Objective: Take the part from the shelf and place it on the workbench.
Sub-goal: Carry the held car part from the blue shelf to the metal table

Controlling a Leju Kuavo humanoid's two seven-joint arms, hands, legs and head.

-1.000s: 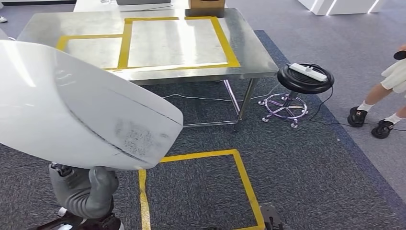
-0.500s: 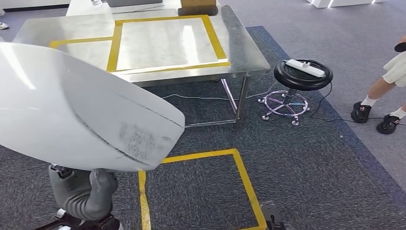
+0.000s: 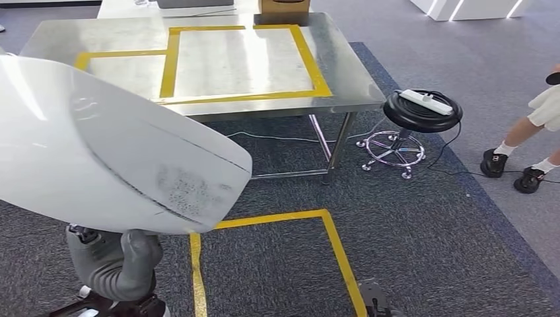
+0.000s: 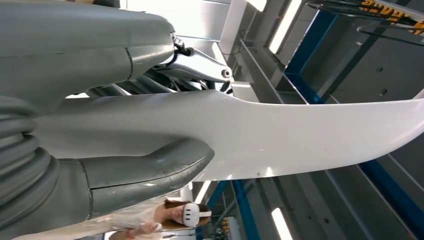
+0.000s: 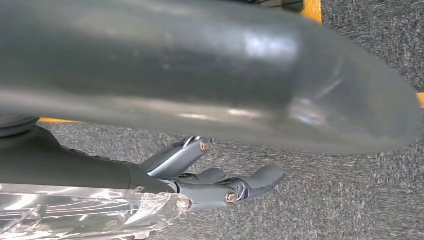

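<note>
A large white curved part (image 3: 112,152) fills the left of the head view, held up in the air. My left hand (image 3: 115,264) grips it from underneath. In the left wrist view the part (image 4: 300,130) runs between the thick thumb (image 4: 145,175) and the fingers (image 4: 200,65) on its other side. The steel workbench (image 3: 343,66), marked with yellow tape rectangles, stands ahead across the carpet, well apart from the part. My right hand (image 5: 220,185) hangs over the grey carpet, fingers loosely apart and holding nothing.
A black stool (image 3: 422,109) with a white power strip (image 3: 429,100) on it stands right of the workbench, its cable trailing on the floor. A person's legs (image 3: 528,152) are at the far right. Yellow tape (image 3: 330,238) marks a square on the carpet. A cardboard box (image 3: 284,6) sits at the bench's far edge.
The whole picture swayed left, then back right, so the camera moved. The white part stays held in my left hand in the same pose.
</note>
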